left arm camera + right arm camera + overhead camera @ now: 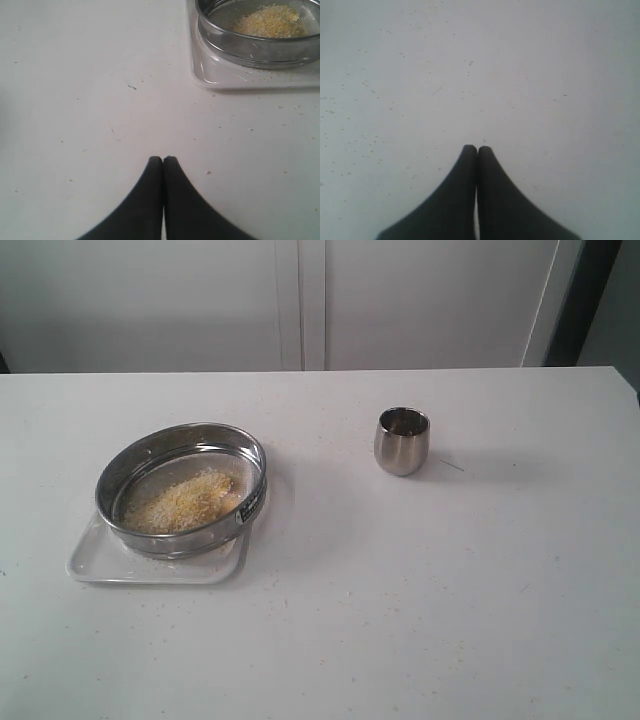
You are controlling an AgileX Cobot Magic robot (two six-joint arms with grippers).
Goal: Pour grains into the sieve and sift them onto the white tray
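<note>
Left and right jaws pressed together, empty. Grains (185, 502) lie in sieve (175, 535), seated on white tray (110, 562) ahead of left jaws. Sieve overhangs tray: grains could be scattered onto counter (450, 590) if shaken.

I see the grains (185, 502) in the sieve (181, 487), which sits on the white tray (110, 562); the cup (402, 440) stands well right.

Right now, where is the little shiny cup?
In the exterior view the steel cup stands upright just right of centre, apart from the sieve on the white tray at left.
</note>
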